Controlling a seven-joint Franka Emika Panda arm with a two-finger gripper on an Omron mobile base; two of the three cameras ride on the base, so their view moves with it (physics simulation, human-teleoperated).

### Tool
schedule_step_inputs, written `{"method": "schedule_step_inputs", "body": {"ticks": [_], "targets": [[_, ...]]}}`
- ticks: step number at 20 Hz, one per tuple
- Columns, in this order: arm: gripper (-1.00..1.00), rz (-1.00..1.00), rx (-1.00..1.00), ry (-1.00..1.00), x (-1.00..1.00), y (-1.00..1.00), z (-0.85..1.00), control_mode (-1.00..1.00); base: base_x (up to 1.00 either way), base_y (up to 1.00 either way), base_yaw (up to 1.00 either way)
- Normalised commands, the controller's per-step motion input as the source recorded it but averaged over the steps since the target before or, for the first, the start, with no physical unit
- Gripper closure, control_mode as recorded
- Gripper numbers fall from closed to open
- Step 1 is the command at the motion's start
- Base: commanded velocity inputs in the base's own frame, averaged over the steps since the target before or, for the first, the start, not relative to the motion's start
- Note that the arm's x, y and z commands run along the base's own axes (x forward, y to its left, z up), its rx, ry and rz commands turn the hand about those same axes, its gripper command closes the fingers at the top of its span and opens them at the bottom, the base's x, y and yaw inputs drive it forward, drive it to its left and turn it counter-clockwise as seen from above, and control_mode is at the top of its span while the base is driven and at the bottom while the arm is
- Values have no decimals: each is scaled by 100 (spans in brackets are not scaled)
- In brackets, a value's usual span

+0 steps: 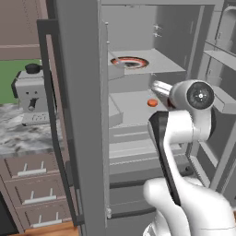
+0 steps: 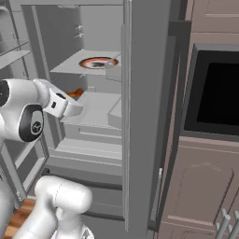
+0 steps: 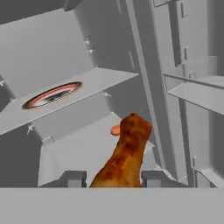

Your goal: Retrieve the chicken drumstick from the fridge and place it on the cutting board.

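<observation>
The fridge [image 1: 78, 115] stands open, with pale grey shelves inside. My gripper [image 3: 111, 178] is inside it, over the middle shelf [image 3: 78, 153]. It is shut on the chicken drumstick [image 3: 127, 153], a golden orange-brown lump that rises between the two dark fingertips [image 3: 72, 178]. In the left base view the white wrist [image 1: 193, 99] reaches in from the right and hides the fingers. In the right base view the hand [image 2: 63, 105] points into the fridge [image 2: 144, 116] at middle-shelf height. The cutting board is out of view.
A plate with a red ring [image 1: 130, 62] [image 3: 52, 95] sits on the upper shelf. A small red-orange ball [image 1: 152, 103] [image 3: 115, 130] lies on the middle shelf behind the drumstick. Door racks [image 1: 221, 55] flank the arm. A coffee machine [image 1: 30, 97] stands on the left counter, and a dark oven [image 2: 217, 88] is on the right.
</observation>
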Motion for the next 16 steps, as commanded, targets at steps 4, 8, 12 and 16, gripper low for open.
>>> {"method": "schedule_step_inputs", "body": {"ticks": [4,8,12,16], "targets": [[100,0,2,43,-100,-7,-22,-100,0,0,0],[100,1,8,30,-24,-11,6,-100,0,0,0],[100,0,7,17,2,-5,4,-100,0,0,0],[100,0,0,0,-11,0,-3,-100,0,0,0]]}}
